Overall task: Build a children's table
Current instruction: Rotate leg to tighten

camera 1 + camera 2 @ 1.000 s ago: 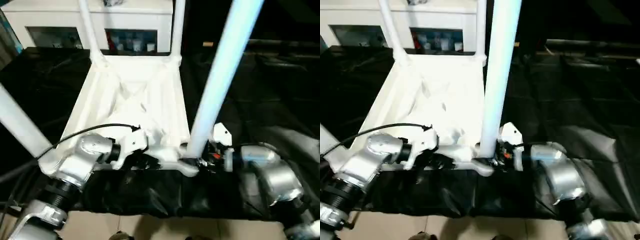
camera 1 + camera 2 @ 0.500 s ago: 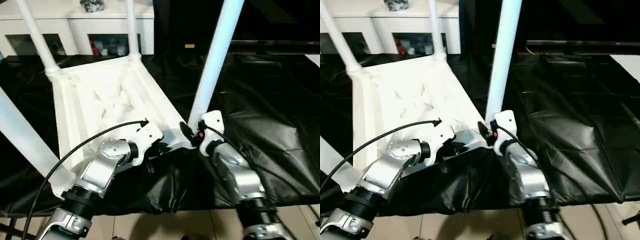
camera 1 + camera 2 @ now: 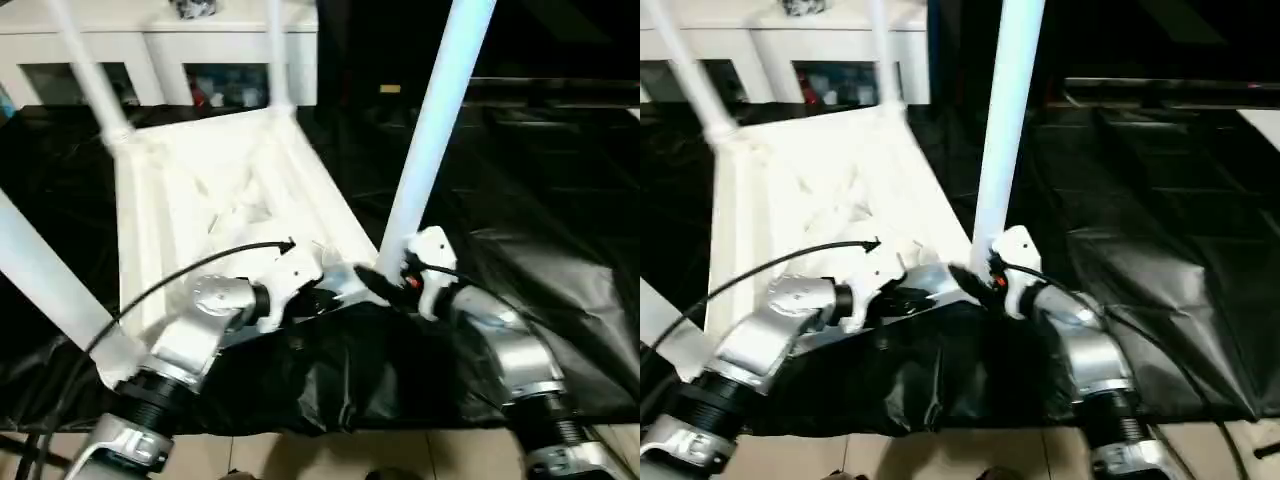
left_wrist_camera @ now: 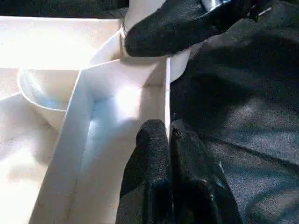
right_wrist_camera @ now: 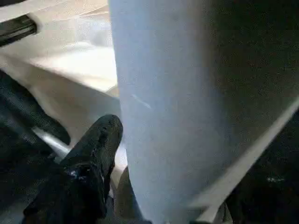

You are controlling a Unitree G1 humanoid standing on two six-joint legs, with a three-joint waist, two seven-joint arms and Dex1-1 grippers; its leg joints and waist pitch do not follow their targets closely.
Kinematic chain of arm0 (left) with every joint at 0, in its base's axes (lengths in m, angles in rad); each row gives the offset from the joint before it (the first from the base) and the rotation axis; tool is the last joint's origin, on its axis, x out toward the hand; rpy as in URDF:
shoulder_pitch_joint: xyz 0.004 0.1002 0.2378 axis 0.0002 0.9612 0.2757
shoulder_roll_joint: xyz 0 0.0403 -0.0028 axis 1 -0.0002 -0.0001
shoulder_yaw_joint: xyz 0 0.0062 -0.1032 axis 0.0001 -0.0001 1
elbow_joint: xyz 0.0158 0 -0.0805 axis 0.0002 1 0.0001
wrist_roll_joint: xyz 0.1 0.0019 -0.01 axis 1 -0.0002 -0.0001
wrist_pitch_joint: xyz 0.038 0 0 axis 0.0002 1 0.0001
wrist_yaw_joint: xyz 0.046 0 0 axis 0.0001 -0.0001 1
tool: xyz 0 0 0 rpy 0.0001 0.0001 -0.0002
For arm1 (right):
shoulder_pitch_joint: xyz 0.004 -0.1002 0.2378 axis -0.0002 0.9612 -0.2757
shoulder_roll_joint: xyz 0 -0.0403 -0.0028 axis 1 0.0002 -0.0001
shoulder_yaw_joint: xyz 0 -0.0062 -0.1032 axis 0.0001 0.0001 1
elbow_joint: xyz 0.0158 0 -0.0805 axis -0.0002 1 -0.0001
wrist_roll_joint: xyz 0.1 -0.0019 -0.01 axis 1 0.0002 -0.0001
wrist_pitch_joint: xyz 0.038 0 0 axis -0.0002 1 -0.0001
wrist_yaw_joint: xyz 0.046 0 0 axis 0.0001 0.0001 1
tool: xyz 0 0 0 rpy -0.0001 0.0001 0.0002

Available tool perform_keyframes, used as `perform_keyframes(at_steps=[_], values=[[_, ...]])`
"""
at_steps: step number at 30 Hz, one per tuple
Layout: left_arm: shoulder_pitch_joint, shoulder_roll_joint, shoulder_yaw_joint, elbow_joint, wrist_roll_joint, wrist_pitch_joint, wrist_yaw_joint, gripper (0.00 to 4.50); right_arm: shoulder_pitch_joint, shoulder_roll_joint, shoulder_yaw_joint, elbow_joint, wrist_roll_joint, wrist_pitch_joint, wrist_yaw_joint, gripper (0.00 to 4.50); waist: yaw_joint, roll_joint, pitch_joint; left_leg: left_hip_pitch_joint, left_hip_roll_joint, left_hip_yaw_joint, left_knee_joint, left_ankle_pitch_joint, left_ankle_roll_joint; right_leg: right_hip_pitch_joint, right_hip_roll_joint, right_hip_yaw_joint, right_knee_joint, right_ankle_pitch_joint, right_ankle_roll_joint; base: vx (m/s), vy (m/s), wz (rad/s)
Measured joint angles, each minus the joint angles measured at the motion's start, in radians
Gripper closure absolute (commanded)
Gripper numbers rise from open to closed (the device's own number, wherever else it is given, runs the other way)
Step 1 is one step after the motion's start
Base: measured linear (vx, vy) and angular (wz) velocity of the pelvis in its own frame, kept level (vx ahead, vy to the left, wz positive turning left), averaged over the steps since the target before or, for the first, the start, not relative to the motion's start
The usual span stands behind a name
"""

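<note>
The white children's table [image 3: 200,190] lies upside down on black sheeting, ribbed underside up, legs pointing up. My left gripper [image 3: 325,298] is at the near rim; in the left wrist view its fingers [image 4: 152,144] are shut on the thin rim wall [image 4: 166,98]. My right gripper [image 3: 378,282] is at the foot of the near right leg [image 3: 435,120], by the near right corner. In the right wrist view a black finger [image 5: 96,154] lies against that leg [image 5: 163,93], the gripper partly open. The near left leg [image 3: 45,270] and two far legs [image 3: 90,70] also stand in place.
A white glass-doored cabinet [image 3: 160,50] stands behind the table. Crumpled black sheeting [image 3: 540,200] covers the surface to the right and front. A black cable [image 3: 160,285] loops over my left forearm. Tan floor [image 3: 330,455] shows at the near edge.
The view has shifted. Over the second the table's near right corner has swung away from me. My right forearm now reaches in from further left. My left gripper has kept its hold; my right has opened partway.
</note>
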Motion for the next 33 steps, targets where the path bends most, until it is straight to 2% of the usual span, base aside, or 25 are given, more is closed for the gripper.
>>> perform_keyframes(at_steps=[6,7,10,15,27,31,33], values=[[-0.014,0.05,-0.007,0.021,-0.022,-0.045,-0.114,4.5,-0.012,-0.101,0.033,-0.001,0.041,-0.002,0.213,1.39,0.005,-0.001,0.0,-0.001,0.0,0.001,0.005,0.0,0.0,-0.001,0.0,0.001,-0.002,-0.001,-0.001,0.0,0.0,0.0],[-0.021,0.06,-0.011,0.031,-0.031,-0.053,-0.136,4.5,-0.02,-0.119,0.044,0.0,0.049,0.002,0.254,1.63,0.006,-0.001,0.0,-0.002,0.0,0.001,0.006,0.0,0.0,-0.001,-0.001,0.0,-0.002,-0.001,0.0,0.0,0.0,0.0],[-0.039,0.087,-0.023,0.063,-0.041,-0.081,-0.196,4.5,-0.044,-0.147,0.064,0.005,0.07,0.017,0.365,1.75,0.01,-0.004,0.001,-0.004,0.0,0.002,0.008,0.0,0.0,-0.001,-0.001,0.0,-0.001,-0.001,-0.001,0.0,0.0,0.0],[-0.048,0.105,-0.027,0.081,-0.051,-0.105,-0.242,4.5,-0.056,-0.15,0.072,0.025,0.088,0.019,0.43,2.26,0.019,-0.004,0.001,-0.004,0.0,0.002,0.009,0.0,0.0,-0.001,-0.002,0.0,-0.001,-0.001,-0.001,0.0,0.0,0.0],[-0.052,0.111,-0.03,0.097,-0.058,-0.12,-0.255,4.5,-0.047,-0.151,0.074,0.018,0.088,0.008,0.442,2.43,0.025,-0.004,0.001,-0.004,0.0,0.002,0.008,0.0,0.0,-0.001,-0.002,0.0,-0.001,-0.002,-0.001,0.0,0.0,0.0],[-0.049,0.096,-0.015,0.103,-0.042,-0.111,-0.188,4.5,-0.025,-0.088,0.045,0.015,0.068,0.007,0.31,2.45,0.019,-0.006,0.0,-0.002,0.0,0.002,0.007,0.0,0.0,0.002,-0.002,0.0,0.001,-0.001,-0.001,0.0,0.0,0.0],[-0.046,0.08,-0.006,0.103,-0.024,-0.104,-0.133,4.5,-0.015,-0.039,0.023,0.02,0.054,0.005,0.2,2.47,0.012,-0.008,0.001,0.005,0.0,0.0,0.005,0.0,0.0,0.003,-0.002,0.002,0.0,-0.004,0.003,0.0,0.0,0.0]])
